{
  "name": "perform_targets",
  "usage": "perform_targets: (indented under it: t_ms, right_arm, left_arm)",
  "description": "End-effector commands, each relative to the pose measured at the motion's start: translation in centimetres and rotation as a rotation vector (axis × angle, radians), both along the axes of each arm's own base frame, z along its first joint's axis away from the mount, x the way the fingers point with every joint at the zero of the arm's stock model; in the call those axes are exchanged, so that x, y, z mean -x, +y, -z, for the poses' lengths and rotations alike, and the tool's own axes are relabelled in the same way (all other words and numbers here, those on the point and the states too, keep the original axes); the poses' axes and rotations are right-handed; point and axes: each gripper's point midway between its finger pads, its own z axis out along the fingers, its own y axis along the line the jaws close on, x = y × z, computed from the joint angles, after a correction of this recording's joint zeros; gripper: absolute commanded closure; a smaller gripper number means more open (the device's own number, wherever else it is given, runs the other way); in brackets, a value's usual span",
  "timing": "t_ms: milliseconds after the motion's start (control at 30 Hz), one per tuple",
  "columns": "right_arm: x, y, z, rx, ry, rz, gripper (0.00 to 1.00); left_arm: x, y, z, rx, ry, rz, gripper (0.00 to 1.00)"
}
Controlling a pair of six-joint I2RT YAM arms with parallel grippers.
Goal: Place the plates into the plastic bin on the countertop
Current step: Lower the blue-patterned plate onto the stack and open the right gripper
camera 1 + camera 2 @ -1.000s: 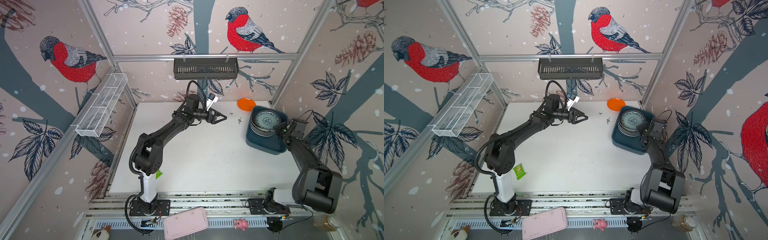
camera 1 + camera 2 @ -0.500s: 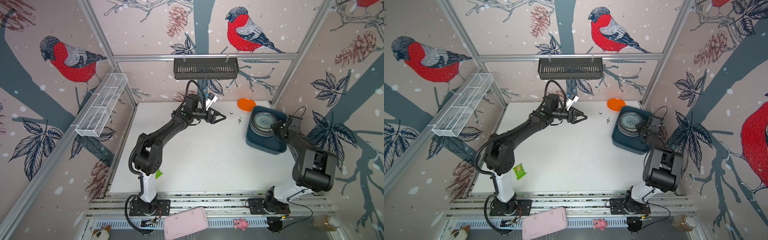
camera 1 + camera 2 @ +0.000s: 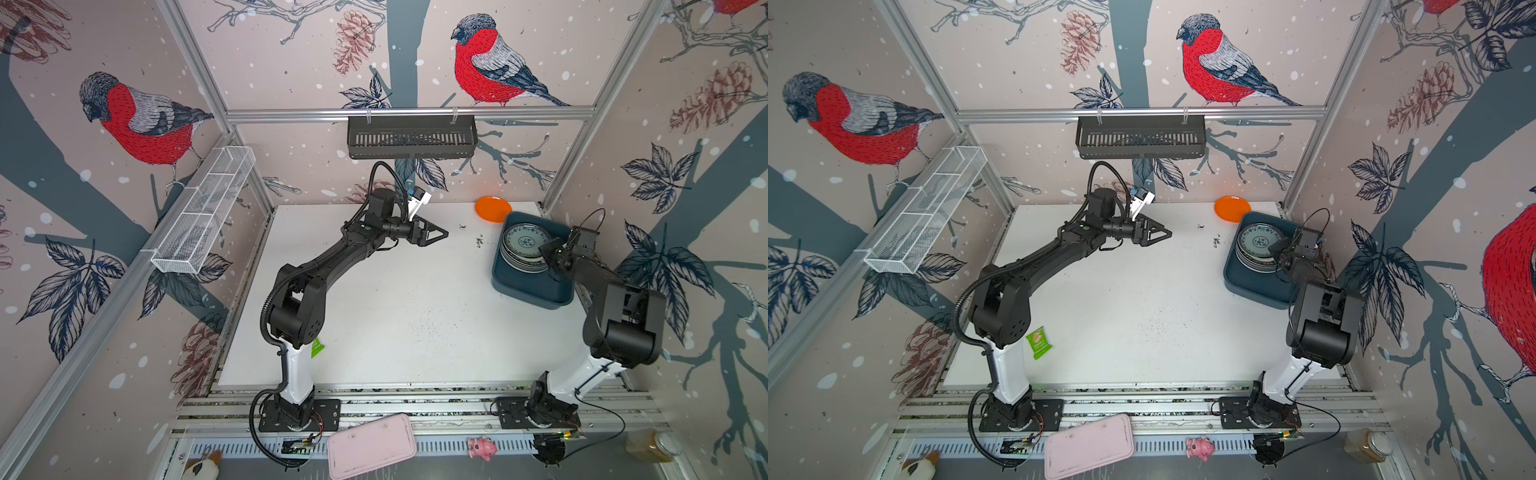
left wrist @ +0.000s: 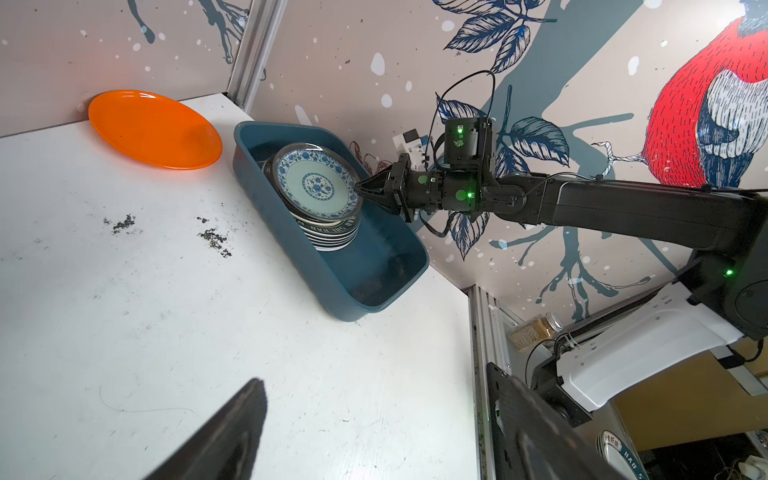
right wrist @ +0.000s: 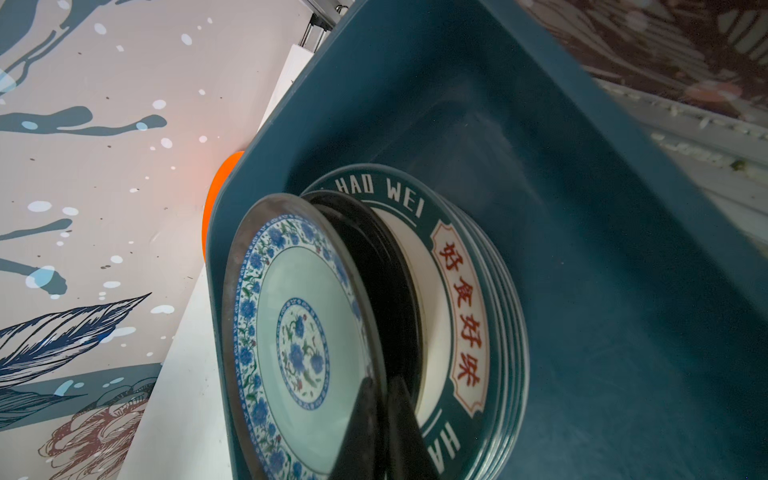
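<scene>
Right end effector (image 4: 356,190) nearer top plate (image 4: 314,188)

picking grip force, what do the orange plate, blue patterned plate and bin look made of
The orange plate: probably plastic or melamine, glossy; even colour, soft highlights.
The blue patterned plate: glazed ceramic or melamine, unclear; shiny printed surface.
The bin: moulded plastic, satin; rounded corners, dull sheen.

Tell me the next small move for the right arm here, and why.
Probably open the right gripper and let go. It is shut on the rim of the teal-patterned plate, which already sits on the stack inside the plastic bin, tilted slightly off the black plate beneath. Only the orange plate remains on the countertop, near the open left gripper.
</scene>
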Motion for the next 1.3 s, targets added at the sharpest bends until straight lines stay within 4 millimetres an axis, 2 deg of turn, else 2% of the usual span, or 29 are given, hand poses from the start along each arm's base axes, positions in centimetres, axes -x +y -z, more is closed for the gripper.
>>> perform_targets:
  t_ms: [0,633,1000,1267]
  right_arm:
    - [-0.70,-0.13,-0.40,0.016,-0.014,-0.002,0.98]
    - [-1.08,0.10,-0.27,0.019,-0.003,-0.012,0.79]
    - [-1.01,0.15,-0.71,0.033,-0.002,-0.014,0.63]
    - [-1.13,0.39,-0.80,0.039,0.003,-0.025,0.57]
  left_arm:
    - [0.11,-0.11,-0.70,0.024,-0.035,0.019,0.12]
    - [0.05,-0.14,-0.69,0.026,-0.037,0.014,0.12]
    - [-0.01,-0.07,-0.58,0.026,-0.036,0.012,0.12]
    - [-0.03,-0.10,-0.59,0.028,-0.037,0.011,0.12]
